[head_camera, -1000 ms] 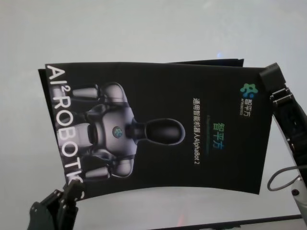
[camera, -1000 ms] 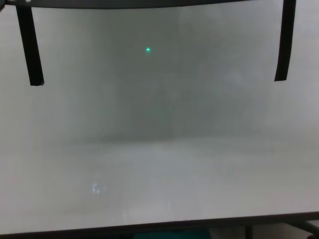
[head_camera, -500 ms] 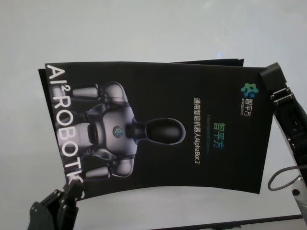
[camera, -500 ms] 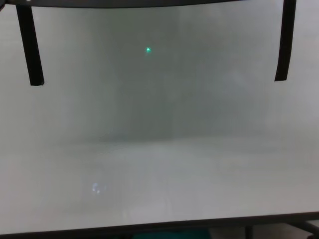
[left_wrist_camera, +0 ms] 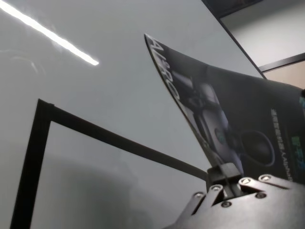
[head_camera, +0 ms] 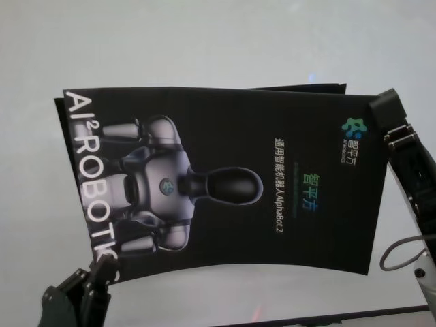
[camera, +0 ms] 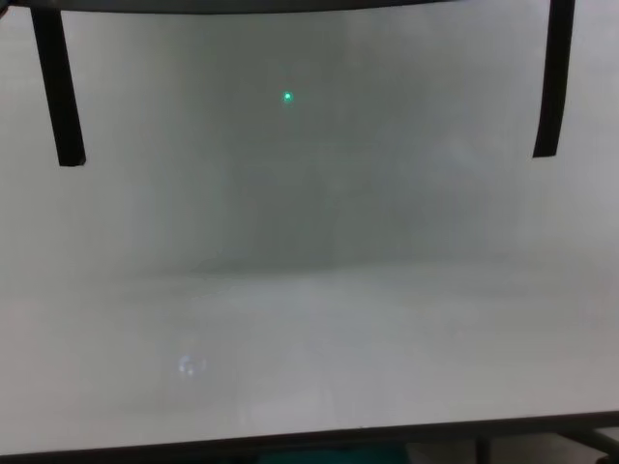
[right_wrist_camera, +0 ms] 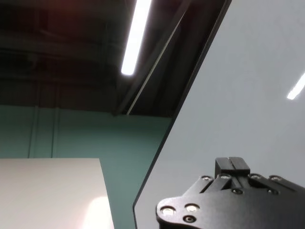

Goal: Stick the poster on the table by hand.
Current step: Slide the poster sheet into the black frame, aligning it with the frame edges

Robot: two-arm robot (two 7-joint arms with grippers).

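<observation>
Here the poster (head_camera: 225, 184) runs left-right, figure's head rightward, both grippers (head_camera: 102, 269) (head_camera: 381, 109) clamping its corners.

Ahead of me two narrow black tape strips run upright, well apart: the left strip (camera: 58, 92) and the right strip (camera: 548, 82). A small green light spot (camera: 287, 97) shows between them, nearer the left one. On my left side a thin black line (left_wrist_camera: 119, 138) makes a square corner and runs off two ways. On my right side, overhead, a long ceiling lamp (right_wrist_camera: 136, 38) glows above a teal wall (right_wrist_camera: 71, 136).
</observation>
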